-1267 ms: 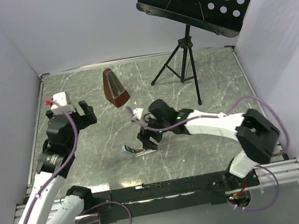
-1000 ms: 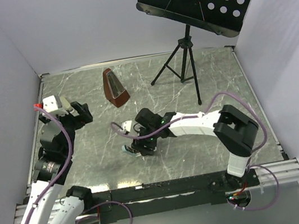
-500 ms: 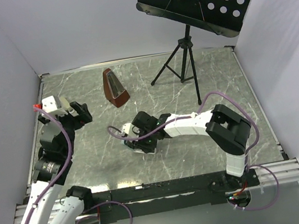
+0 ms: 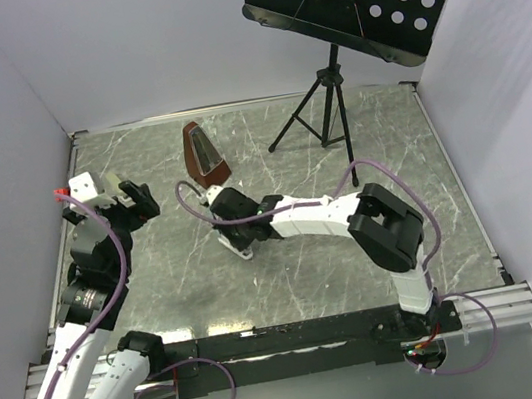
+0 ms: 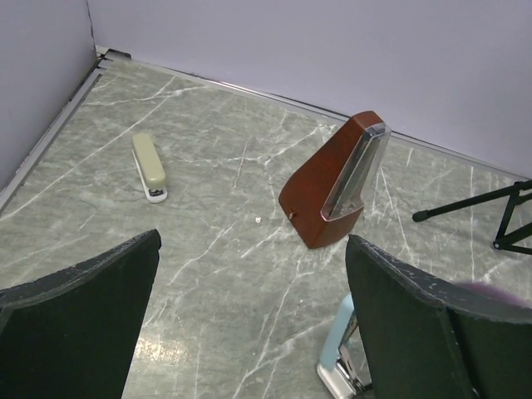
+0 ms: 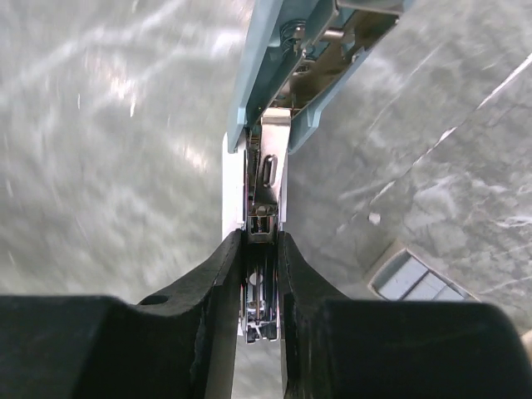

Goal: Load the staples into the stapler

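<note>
The light-blue stapler [image 6: 259, 75] lies hinged open on the marble table, its silvery magazine rail [image 6: 267, 170] bared. My right gripper [image 6: 259, 237] points down at it, both black fingers pressed against the sides of that rail. From above, the right gripper [image 4: 236, 229] covers most of the stapler [image 4: 244, 252], left of centre. My left gripper [image 4: 135, 202] hangs wide open at the far left with nothing in it. Between the fingers of the left gripper [image 5: 253, 241] lies bare table, and the stapler [image 5: 339, 353] shows beside its right finger. I cannot make out any staples.
A small tan-rimmed box with grey contents [image 6: 413, 278] lies right of the stapler. A brown metronome [image 4: 205, 155] stands behind it. A black music stand [image 4: 331, 98] rises at the back right. A slim beige oblong piece [image 5: 150, 166] lies near the back-left wall.
The right gripper has slid left and back along the stapler, its jaws narrowing onto the metal rail. The stapler has shifted slightly with it. The left arm has moved slightly.
</note>
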### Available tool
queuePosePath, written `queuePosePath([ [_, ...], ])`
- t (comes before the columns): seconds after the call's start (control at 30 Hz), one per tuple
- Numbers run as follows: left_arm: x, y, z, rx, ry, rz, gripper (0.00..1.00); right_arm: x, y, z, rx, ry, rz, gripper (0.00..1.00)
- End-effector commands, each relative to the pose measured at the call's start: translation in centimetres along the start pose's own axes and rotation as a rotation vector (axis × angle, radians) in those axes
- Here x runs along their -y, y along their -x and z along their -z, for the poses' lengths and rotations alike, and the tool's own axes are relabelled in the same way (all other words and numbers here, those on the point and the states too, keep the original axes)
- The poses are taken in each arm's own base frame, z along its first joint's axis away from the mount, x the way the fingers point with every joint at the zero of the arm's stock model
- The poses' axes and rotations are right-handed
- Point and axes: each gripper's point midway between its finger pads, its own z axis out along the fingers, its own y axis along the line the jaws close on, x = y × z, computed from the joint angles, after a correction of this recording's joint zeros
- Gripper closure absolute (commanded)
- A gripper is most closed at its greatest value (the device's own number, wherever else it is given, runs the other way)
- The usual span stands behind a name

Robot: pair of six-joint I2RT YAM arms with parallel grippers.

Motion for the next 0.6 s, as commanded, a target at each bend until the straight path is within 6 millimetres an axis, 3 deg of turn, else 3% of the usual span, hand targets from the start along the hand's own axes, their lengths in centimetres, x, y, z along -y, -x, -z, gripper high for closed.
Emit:
queuePosePath([
  [0.0, -0.3, 1.1, 0.2, 0.046, 0.018, 0.037, 0.03, -0.5, 1.6, -0.4, 0.027, -0.089, -0.119, 0.82],
  [0.17, -0.2, 1.2, 0.3, 0.051, 0.012, 0.039, 0.03, -1.6, 0.4, -0.8, -0.009, -0.098, -0.078, 0.83],
  [0.43, -0.2, 1.4, 0.4, 0.056, 0.011, 0.042, 0.03, -1.4, -1.5, -1.4, -0.045, -0.198, -0.045, 0.83],
  [0.57, -0.1, 1.4, 0.5, 0.057, 0.005, 0.043, 0.03, -1.8, -1.4, -1.2, -0.039, -0.207, -0.025, 0.76],
])
